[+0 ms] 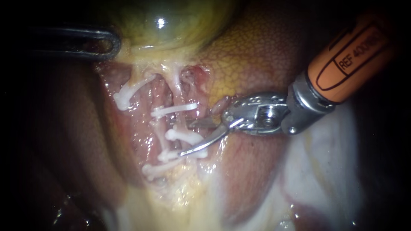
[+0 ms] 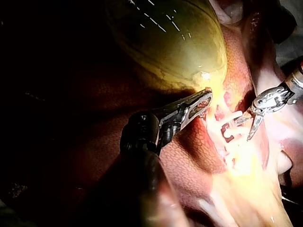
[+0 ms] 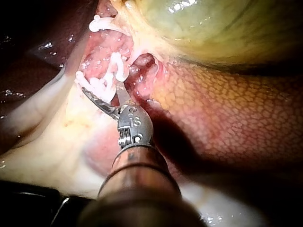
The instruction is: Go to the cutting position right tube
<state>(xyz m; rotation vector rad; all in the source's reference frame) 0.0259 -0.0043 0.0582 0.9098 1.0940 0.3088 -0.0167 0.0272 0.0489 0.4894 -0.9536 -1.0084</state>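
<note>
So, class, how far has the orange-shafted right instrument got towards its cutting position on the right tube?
Done: white plastic clips sit across the pale right tube. In hand: the orange-shafted right instrument holds its curved blades open at a middle clip. Left: apparently, settling them around bare tube between clips.

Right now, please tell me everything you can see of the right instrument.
The right instrument enters from the upper right: an orange shaft, a grey metal wrist, then two thin, curved, shiny jaws like blades. The jaws stand open, one straight, the other curving downward. Their tips lie among the white clips; whether they touch them I cannot tell.
</note>
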